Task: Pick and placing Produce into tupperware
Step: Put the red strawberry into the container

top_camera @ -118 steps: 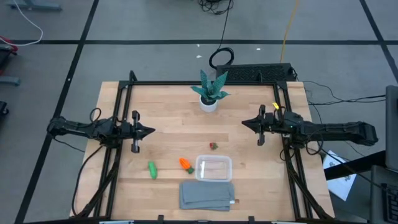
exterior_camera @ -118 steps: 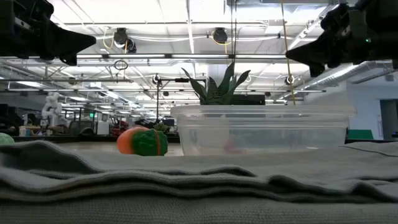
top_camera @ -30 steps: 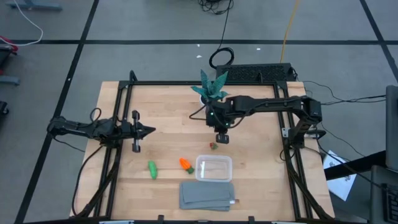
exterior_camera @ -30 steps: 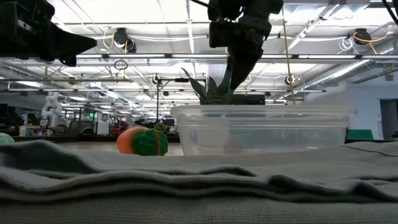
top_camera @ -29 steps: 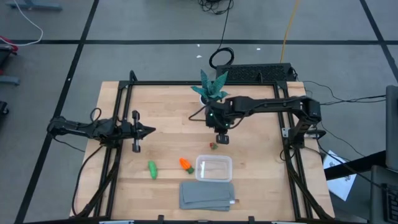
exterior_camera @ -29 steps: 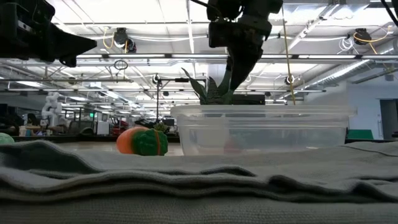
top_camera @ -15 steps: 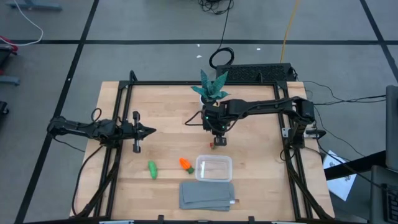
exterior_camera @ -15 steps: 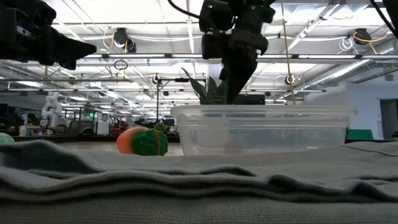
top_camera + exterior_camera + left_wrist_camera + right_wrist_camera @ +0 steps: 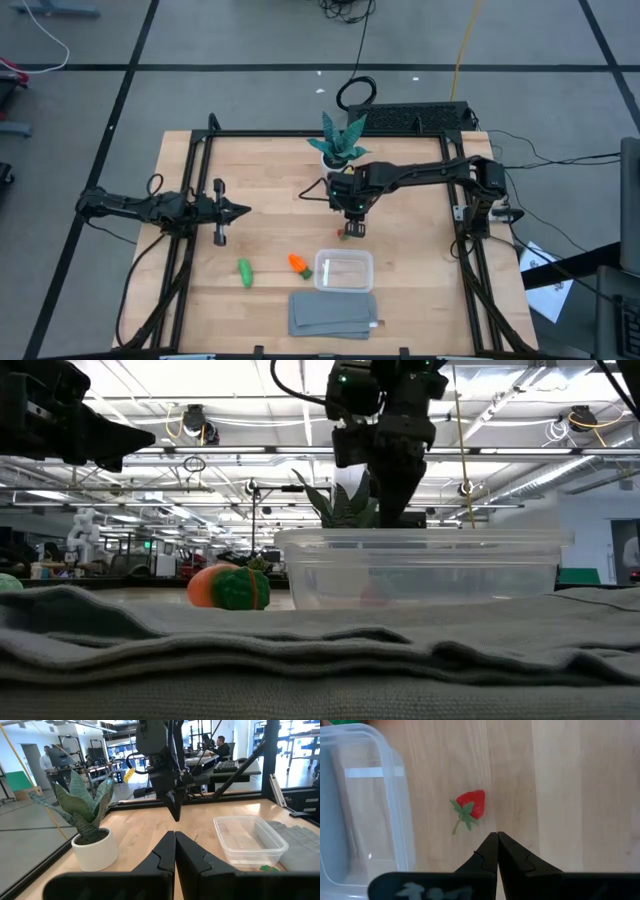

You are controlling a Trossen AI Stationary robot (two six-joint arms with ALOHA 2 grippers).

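The small red berry [image 9: 472,805] with green leaves lies on the wooden table, just beyond the far edge of the clear tupperware [image 9: 344,270], which stands empty. My right gripper [image 9: 497,836] is shut, points down and hovers just above and beside the berry [image 9: 342,236] without touching it. The orange carrot [image 9: 298,264] lies left of the tupperware, and the green piece [image 9: 244,271] lies farther left. My left gripper [image 9: 240,210] is shut and waits at the table's left, above the table.
A teal plant in a white pot [image 9: 338,148] stands at the far middle, close behind my right arm. A folded grey cloth [image 9: 333,313] lies at the near edge, in front of the tupperware. A black frame [image 9: 200,140] runs along the table's sides.
My right gripper has gone down toward the berry and a little toward the table's left and near edge, staying shut and turning from level to point down. The berry, the tupperware and the other pieces have not moved.
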